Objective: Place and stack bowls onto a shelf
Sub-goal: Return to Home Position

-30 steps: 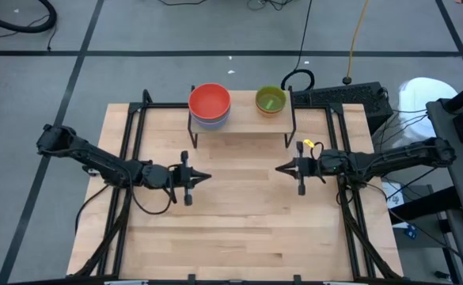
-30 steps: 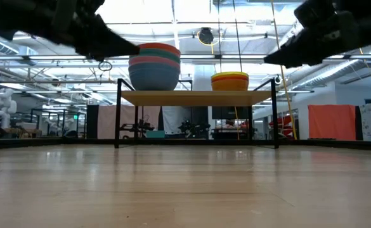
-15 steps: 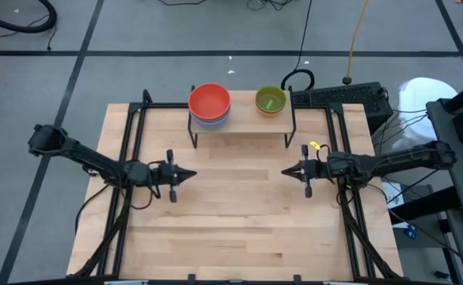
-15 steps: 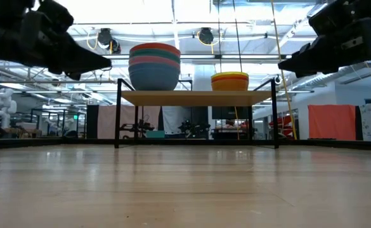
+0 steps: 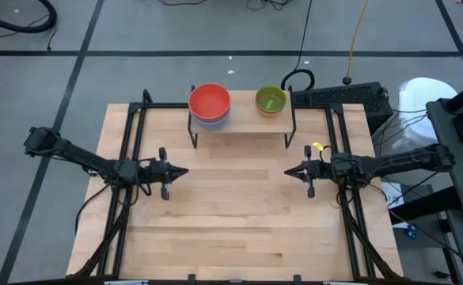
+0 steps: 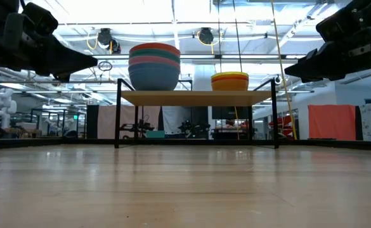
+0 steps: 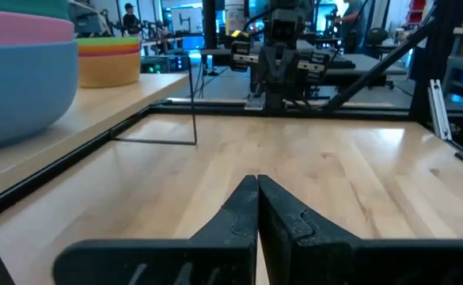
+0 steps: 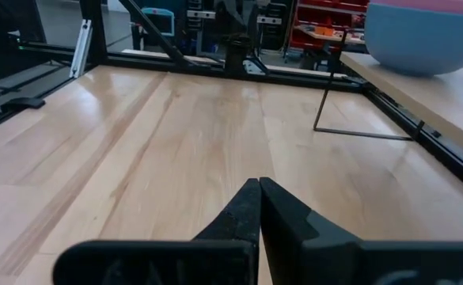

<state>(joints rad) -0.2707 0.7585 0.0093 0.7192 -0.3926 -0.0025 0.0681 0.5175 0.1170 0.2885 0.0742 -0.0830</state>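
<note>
My left hand, right hand: both clenched, empty, drawn farther apart than moment ago. Left bowl stack, right bowl stack sit on shelf. Stacking looks done; heading home.

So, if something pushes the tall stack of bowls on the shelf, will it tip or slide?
Probably slides rather than tips: the tall stack nests deeply and stays squat. Pushed far, it could fall: it stands near the left end of the shelf.
</note>
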